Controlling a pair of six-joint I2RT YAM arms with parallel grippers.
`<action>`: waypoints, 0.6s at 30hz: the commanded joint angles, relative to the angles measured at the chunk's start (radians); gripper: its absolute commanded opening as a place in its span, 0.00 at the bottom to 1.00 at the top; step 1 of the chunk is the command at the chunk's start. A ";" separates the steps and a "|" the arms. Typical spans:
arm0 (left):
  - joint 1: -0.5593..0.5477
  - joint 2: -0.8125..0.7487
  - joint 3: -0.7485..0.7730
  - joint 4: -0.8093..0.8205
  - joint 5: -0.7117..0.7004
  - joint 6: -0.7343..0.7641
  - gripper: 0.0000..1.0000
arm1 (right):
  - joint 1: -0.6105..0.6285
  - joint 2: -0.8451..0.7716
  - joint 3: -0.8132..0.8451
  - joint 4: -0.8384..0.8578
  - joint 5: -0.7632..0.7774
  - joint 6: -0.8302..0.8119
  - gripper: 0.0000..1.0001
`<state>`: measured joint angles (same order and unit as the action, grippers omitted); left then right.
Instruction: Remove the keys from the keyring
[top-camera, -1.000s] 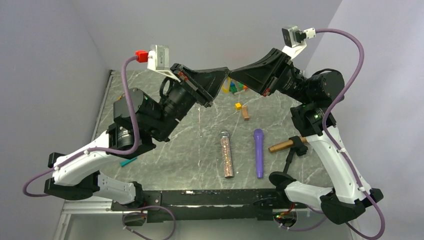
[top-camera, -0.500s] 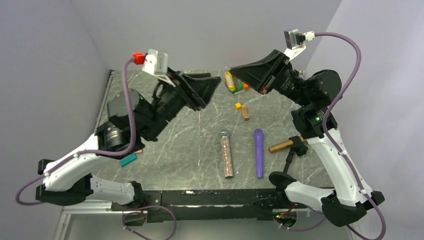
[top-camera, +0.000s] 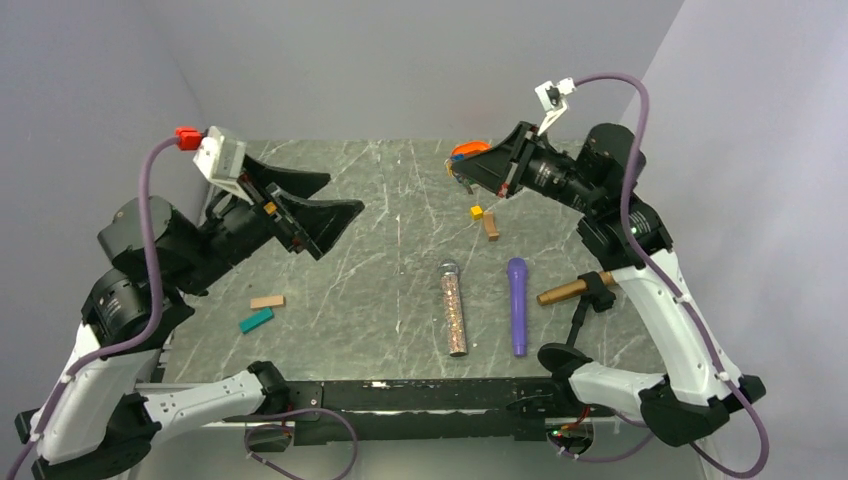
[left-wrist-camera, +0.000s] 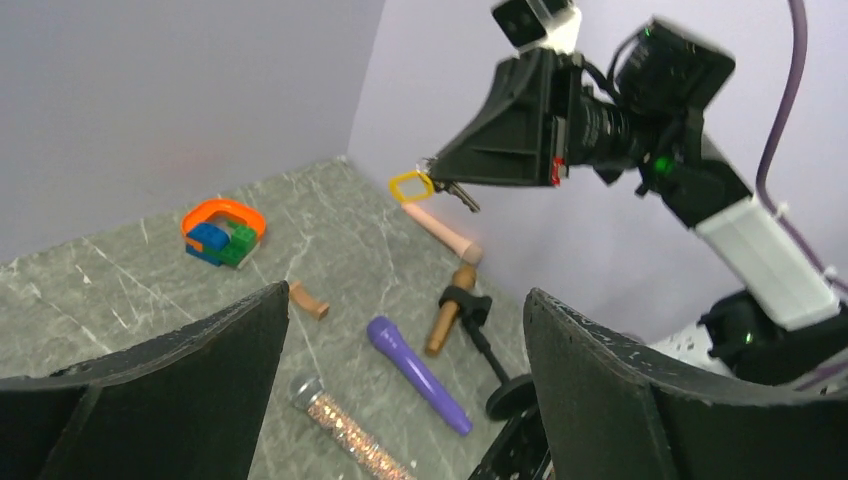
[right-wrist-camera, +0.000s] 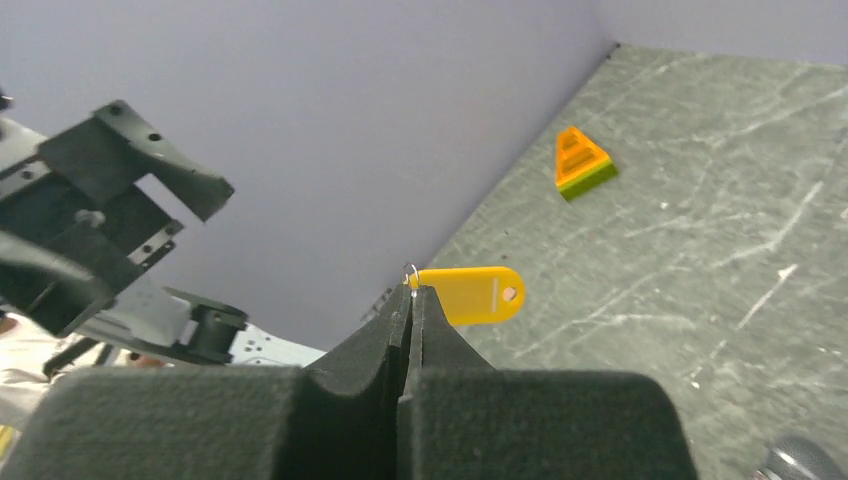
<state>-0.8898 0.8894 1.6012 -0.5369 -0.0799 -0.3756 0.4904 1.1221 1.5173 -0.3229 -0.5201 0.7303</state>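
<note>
The right claw (right-wrist-camera: 410, 292) is clamped on the keyring (right-wrist-camera: 410, 267), a yellow tag and a dark key still hanging. The left claw (left-wrist-camera: 400, 305) gapes, empty.

Soft, even light from above falls on the grey marbled surface (top-camera: 350, 290), so the things on it cast only faint, short shadows, and the stone shows no hard glare. In the left wrist view the fingers (left-wrist-camera: 640, 400) of the left claw (left-wrist-camera: 400, 330) are dark, grainy masses close to the lens, and the far side looks mildly soft. In the right wrist view the right claw (right-wrist-camera: 409, 292) fills the bottom slightly out of focus, and the left arm (right-wrist-camera: 90, 240) at the edge is soft.
</note>
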 joint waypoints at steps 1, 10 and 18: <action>0.077 0.093 0.058 -0.118 0.253 0.044 0.90 | -0.003 0.067 0.110 -0.166 -0.006 -0.139 0.00; 0.290 0.220 0.174 -0.216 0.530 0.079 0.88 | -0.028 0.126 -0.002 0.018 -0.241 -0.196 0.00; 0.495 0.274 0.201 -0.138 0.869 -0.034 0.81 | -0.029 0.213 0.006 0.251 -0.580 -0.059 0.00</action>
<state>-0.4549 1.1690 1.7657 -0.7654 0.5507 -0.3428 0.4614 1.3087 1.4754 -0.2470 -0.8883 0.6044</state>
